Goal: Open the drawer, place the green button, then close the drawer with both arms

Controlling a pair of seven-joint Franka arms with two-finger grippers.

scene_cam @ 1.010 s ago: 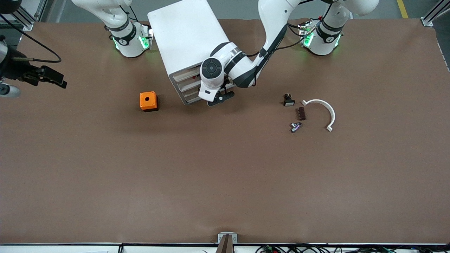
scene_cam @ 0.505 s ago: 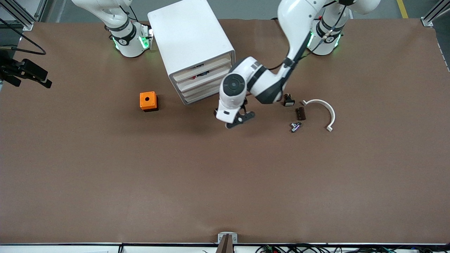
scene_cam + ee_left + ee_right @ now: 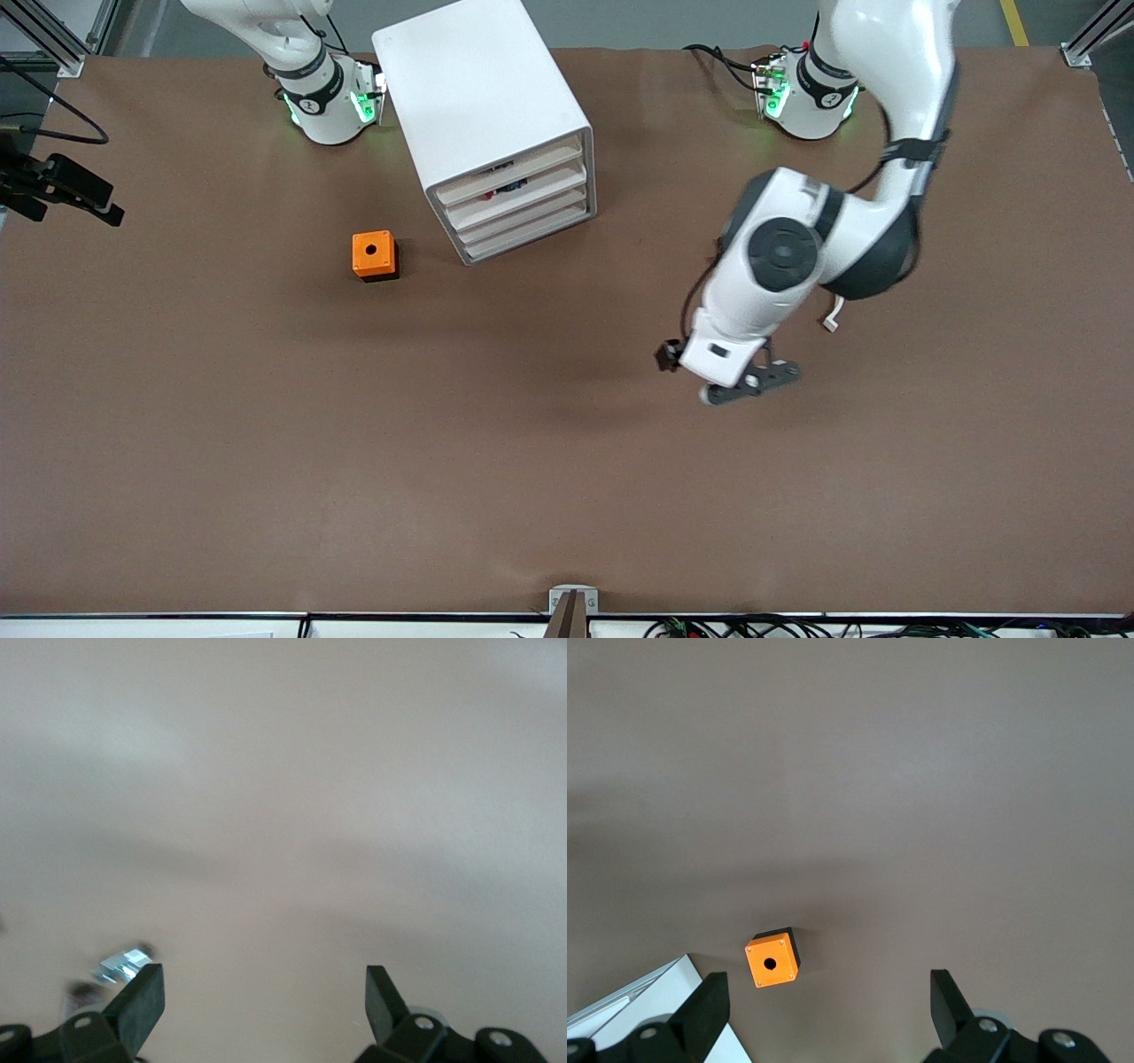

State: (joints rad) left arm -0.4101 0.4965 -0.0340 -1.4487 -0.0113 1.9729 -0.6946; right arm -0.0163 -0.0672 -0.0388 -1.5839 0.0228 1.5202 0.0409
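Note:
The white drawer cabinet (image 3: 483,106) stands near the robots' bases with all its drawer fronts (image 3: 523,208) pushed in. The green-capped button is not in view. My left gripper (image 3: 749,383) hangs open and empty over bare table, toward the left arm's end. In the left wrist view its jaws (image 3: 264,1001) stand wide apart, with the silvery metal part (image 3: 124,964) beside one finger. My right gripper (image 3: 66,188) waits at the right arm's end of the table. It is open and empty in the right wrist view (image 3: 828,1001).
An orange box with a round hole (image 3: 373,255) sits beside the cabinet, toward the right arm's end; it also shows in the right wrist view (image 3: 772,959). The left arm covers the small parts; only an end of the white curved piece (image 3: 830,323) shows.
The left arm has swung from the cabinet's front toward its own end of the table and nearer the front camera, covering the small parts. The right gripper has drawn back slightly to the table's edge.

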